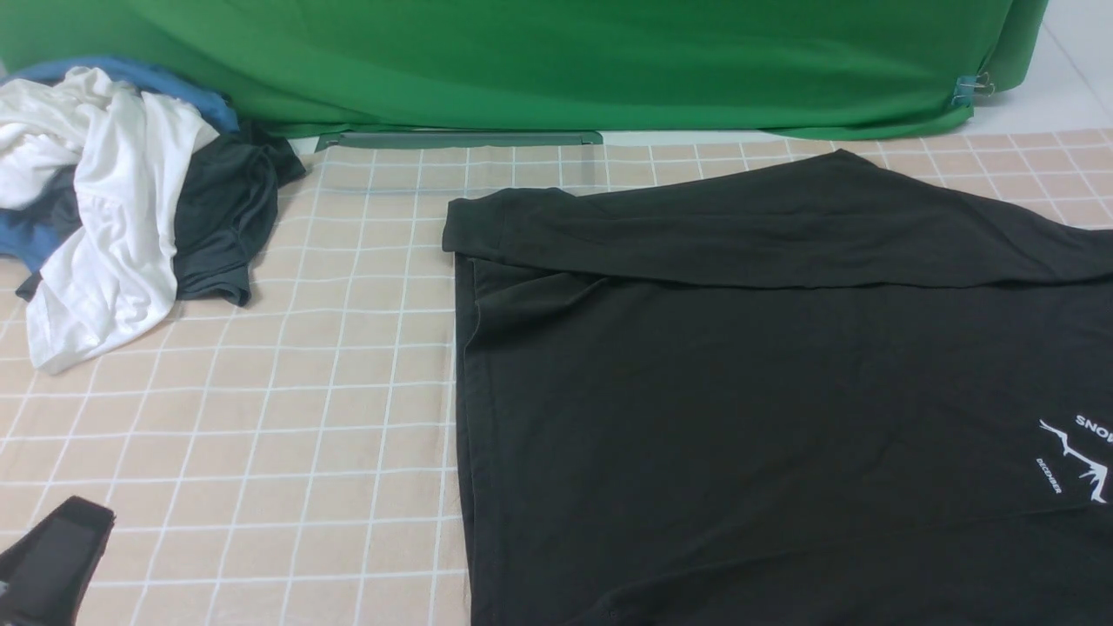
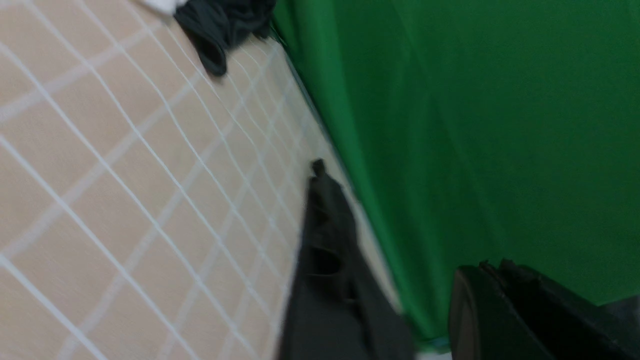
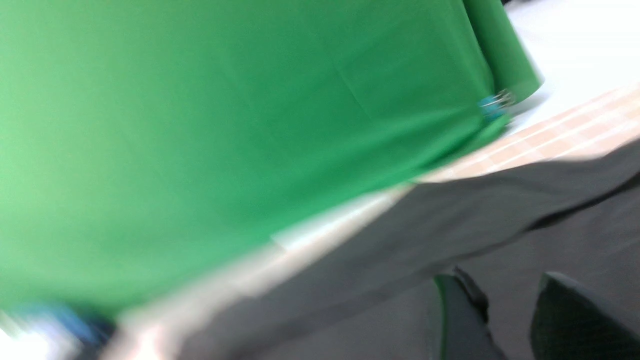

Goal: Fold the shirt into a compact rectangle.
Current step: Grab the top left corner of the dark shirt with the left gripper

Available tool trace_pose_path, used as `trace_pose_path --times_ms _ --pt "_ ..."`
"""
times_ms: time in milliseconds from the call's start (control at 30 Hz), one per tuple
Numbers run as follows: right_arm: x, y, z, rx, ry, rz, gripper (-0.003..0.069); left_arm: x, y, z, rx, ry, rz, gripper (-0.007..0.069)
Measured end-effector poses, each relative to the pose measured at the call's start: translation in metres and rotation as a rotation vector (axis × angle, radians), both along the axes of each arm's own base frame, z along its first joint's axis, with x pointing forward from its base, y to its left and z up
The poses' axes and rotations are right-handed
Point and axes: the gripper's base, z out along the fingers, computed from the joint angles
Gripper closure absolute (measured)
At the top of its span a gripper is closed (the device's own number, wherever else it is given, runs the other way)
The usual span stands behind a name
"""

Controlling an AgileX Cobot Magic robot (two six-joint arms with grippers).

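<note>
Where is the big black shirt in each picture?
Front view: the shirt fills the middle and right side.
Left wrist view: a piece of it shows near the bottom middle.
Right wrist view: it runs along the bottom and right.
All three share the green cloth.

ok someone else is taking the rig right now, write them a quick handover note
Left gripper: shut, nothing seen in it.
Right gripper: jaws apart, no cloth seen between them.
Shirt: black, spread wide on the table, running past the front view's right edge; print faces up.
Done: the far edge lies folded over toward the robot in a long strip.
Left: the main folds down to a compact rectangle.
</note>
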Motion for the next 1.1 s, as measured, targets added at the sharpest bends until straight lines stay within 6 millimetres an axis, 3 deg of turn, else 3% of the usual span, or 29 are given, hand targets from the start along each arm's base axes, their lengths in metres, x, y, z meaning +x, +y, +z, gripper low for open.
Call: trace_pose_path --times_ms 133,467,533,600,667,767,833,867,967,1100 --pt "0.0 0.0 0.002 0.09 -0.017 0.0 0.0412 0.0 0.001 0.003 -0.129 -0.022 0.015 0.0606" --pt "-0.002 -0.004 0.014 0.14 -0.155 -0.03 0.0435 -0.001 0.012 0.018 -0.134 -0.183 0.13 0.0606" --pt "-0.002 -0.004 0.017 0.134 -0.167 -0.033 0.0502 -0.002 0.012 0.028 -0.128 -0.21 0.13 0.0606" --pt "0.0 -0.004 0.034 0.074 -0.154 -0.031 0.059 -0.001 0.011 0.06 -0.05 -0.238 0.115 0.0606" --pt "0.005 -0.001 0.06 -0.038 -0.109 -0.021 0.0618 0.005 0.007 0.092 0.042 -0.203 0.077 0.0606" --pt "0.02 0.004 0.104 -0.253 0.02 0.029 0.0627 0.036 -0.001 0.126 0.209 0.001 -0.022 0.0606" --pt "0.03 0.007 0.113 -0.341 0.117 0.071 0.0627 0.053 -0.004 0.136 0.286 0.104 -0.084 0.0606" --pt "0.041 0.01 0.13 -0.438 0.21 0.126 0.0627 0.078 -0.009 0.142 0.396 0.243 -0.187 0.0606" --pt "0.066 0.015 0.14 -0.558 0.443 0.264 0.0627 0.121 -0.017 0.143 0.496 0.448 -0.382 0.0606" --pt "0.089 0.018 0.141 -0.638 0.623 0.386 0.0627 0.172 -0.023 0.126 0.507 0.589 -0.524 0.0606"
